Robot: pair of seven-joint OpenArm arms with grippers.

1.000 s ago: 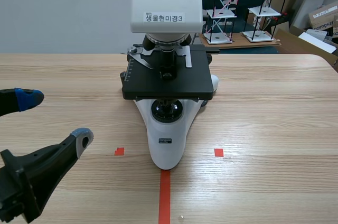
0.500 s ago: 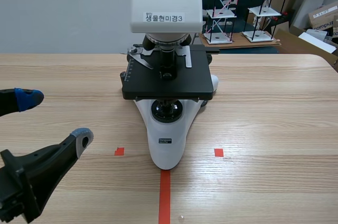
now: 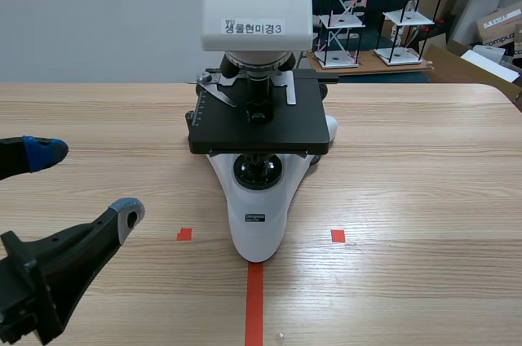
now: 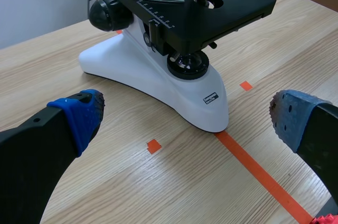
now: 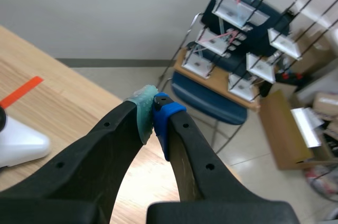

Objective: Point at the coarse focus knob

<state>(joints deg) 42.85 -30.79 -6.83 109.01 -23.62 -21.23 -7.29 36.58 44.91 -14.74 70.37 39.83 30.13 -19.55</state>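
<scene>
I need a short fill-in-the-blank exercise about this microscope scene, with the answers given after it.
1. The left end effector is wide ____.
2. The right end effector is ____ on nothing.
3. ____ end effector touches the coarse focus knob of the microscope.

Missing words: open; shut; Neither

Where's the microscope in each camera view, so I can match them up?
Scene view: microscope at centre, its base at the tape's far end.
Left wrist view: microscope just ahead of the open left gripper.
Right wrist view: only a white rounded edge beside the shut right gripper, probably its base.
Shared landmark: orange-red tape.
</scene>
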